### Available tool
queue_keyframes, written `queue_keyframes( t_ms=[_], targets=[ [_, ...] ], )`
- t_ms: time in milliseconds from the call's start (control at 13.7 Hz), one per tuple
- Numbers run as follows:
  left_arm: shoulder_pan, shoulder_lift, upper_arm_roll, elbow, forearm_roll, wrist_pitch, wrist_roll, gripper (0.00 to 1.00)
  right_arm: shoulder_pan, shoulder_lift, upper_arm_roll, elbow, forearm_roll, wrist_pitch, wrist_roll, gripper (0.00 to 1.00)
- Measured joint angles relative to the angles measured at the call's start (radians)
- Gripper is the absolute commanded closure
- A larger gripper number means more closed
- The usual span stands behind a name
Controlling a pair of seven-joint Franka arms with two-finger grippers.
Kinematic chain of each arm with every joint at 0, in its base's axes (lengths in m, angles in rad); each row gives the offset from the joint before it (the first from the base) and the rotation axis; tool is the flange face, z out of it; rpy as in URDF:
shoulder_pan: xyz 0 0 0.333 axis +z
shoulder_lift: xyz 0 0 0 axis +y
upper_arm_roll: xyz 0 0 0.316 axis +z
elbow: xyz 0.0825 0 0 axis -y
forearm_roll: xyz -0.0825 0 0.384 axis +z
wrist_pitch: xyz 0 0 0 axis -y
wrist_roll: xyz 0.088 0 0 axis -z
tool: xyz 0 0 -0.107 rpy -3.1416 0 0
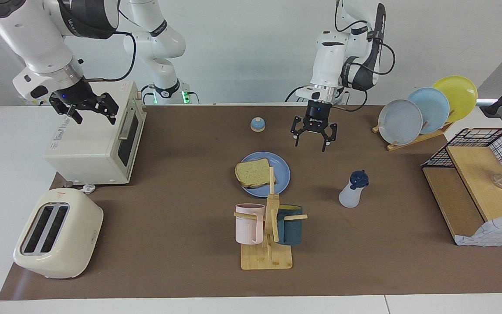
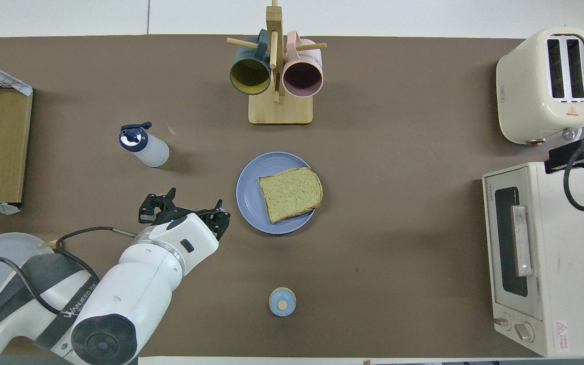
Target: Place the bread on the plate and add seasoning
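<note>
The bread [image 1: 253, 172] [image 2: 290, 193], a slice of toast, lies flat on the blue plate [image 1: 282, 174] [image 2: 249, 195] in the middle of the mat. The seasoning [image 1: 352, 192] [image 2: 145, 147], a translucent bottle with a navy cap, stands upright by itself toward the left arm's end of the table. My left gripper [image 1: 310, 146] [image 2: 183, 213] hangs open and empty over bare mat beside the plate, touching nothing. My right gripper [image 1: 95, 117] is open and empty, waiting above the toaster oven [image 1: 94, 144].
A small blue bell [image 1: 257, 124] [image 2: 282, 301] sits nearer to the robots than the plate. A wooden mug rack [image 1: 268, 235] [image 2: 277, 76] with two mugs stands farther out. A toaster [image 1: 57, 235], a plate rack [image 1: 425, 113] and a wire-and-wood shelf [image 1: 473, 183] line the table's ends.
</note>
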Motion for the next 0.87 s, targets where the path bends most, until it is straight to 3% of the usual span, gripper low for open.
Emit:
queue_keyframes(
  t_ms=[218, 582, 874],
  targets=[
    [-0.030, -0.001, 0.002, 0.153, -0.090, -0.226, -0.004, 0.00, 0.000, 0.000, 0.000, 0.000, 0.000, 0.000, 0.000, 0.00],
    [-0.027, 0.014, 0.018, 0.354, -0.184, -0.475, 0.067, 0.00, 0.000, 0.000, 0.000, 0.000, 0.000, 0.000, 0.000, 0.00],
    [0.070, 0.090, 0.028, 0.496, -0.231, -0.592, 0.186, 0.00, 0.000, 0.000, 0.000, 0.000, 0.000, 0.000, 0.000, 0.00]
  ],
)
